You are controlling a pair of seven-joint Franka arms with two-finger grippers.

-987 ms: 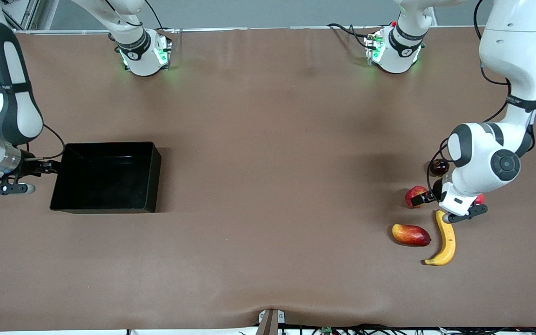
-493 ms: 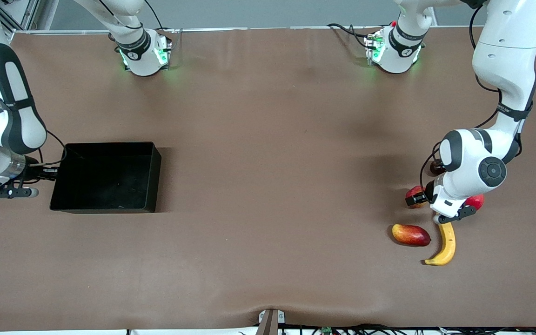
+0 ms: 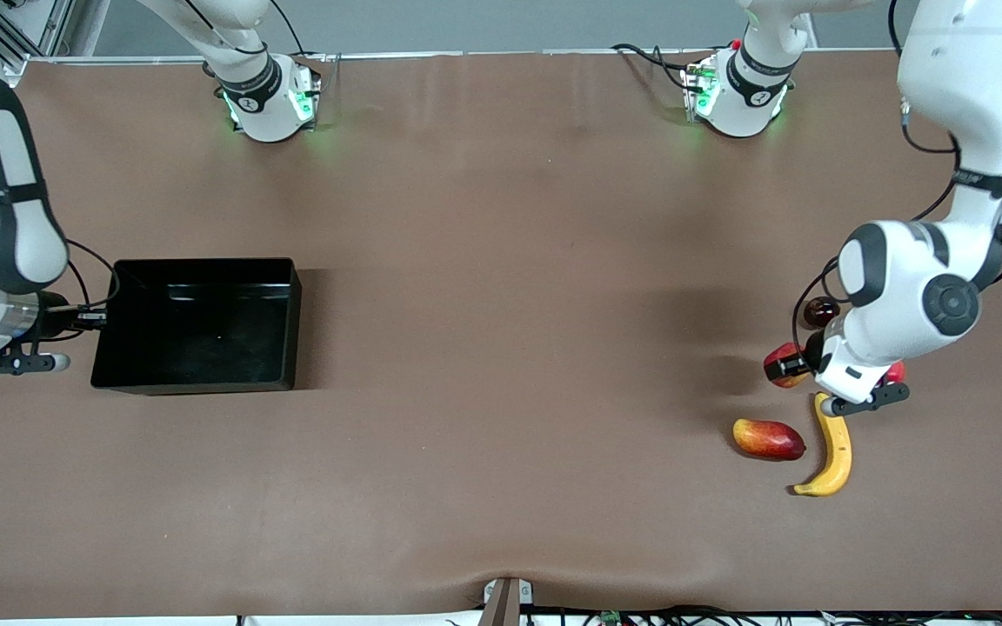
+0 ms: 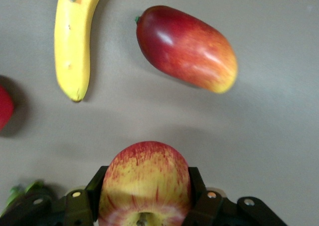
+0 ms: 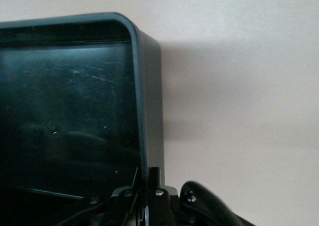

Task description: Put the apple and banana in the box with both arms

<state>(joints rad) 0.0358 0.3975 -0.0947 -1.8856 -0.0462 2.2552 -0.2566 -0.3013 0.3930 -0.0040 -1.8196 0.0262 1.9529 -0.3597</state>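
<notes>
The apple [image 3: 781,356], red streaked with yellow, sits between the fingers of my left gripper [image 3: 788,369], which is shut on it low over the table; the left wrist view shows the apple [image 4: 144,178] filling that gripper [image 4: 144,198]. The banana [image 3: 834,445] lies on the table just nearer to the front camera, and shows in the left wrist view [image 4: 74,41]. The black box [image 3: 288,322] stands at the right arm's end. My right gripper [image 3: 99,317] is shut on its end wall; the right wrist view shows this gripper [image 5: 149,188] pinching the box wall [image 5: 147,96].
An oblong red-yellow mango [image 3: 768,439] lies beside the banana, also in the left wrist view [image 4: 187,49]. A pink-red round fruit [image 3: 895,372] and a dark plum [image 3: 819,311] lie by the left gripper. The brown table [image 3: 510,348] stretches between the box and the fruits.
The box, held by my right gripper, has shifted slightly away from the front camera. My left arm has risen a little with the apple.
</notes>
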